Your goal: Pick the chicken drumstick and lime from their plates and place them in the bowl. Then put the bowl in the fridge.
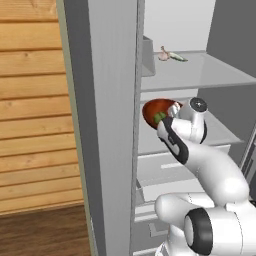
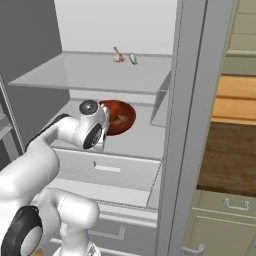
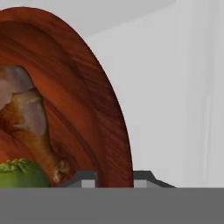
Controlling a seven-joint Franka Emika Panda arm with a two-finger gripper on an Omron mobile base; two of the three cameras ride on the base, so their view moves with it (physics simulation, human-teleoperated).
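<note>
Pincer (image 3: 114,179) straddles rim of bowl (image 3: 87,87), gripping it, inside fridge (image 1: 110,125) over middle shelf (image 2: 140,140). Chicken drumstick (image 3: 30,127) & lime (image 3: 22,174) lie in bowl.

The left base view looks forward and down from behind the arm's left side, close to the open fridge (image 1: 107,125), whose side wall fills its middle, with wooden panelling to the left. The right base view looks in from the other side, past the fridge's right wall. Both share the shelves, the wooden bowl (image 1: 155,111) on the middle shelf (image 2: 137,140) and the arm. The hand view sits very near the bowl's rim (image 3: 111,113), facing along the hand (image 3: 114,177) toward the pale fridge interior.
</note>
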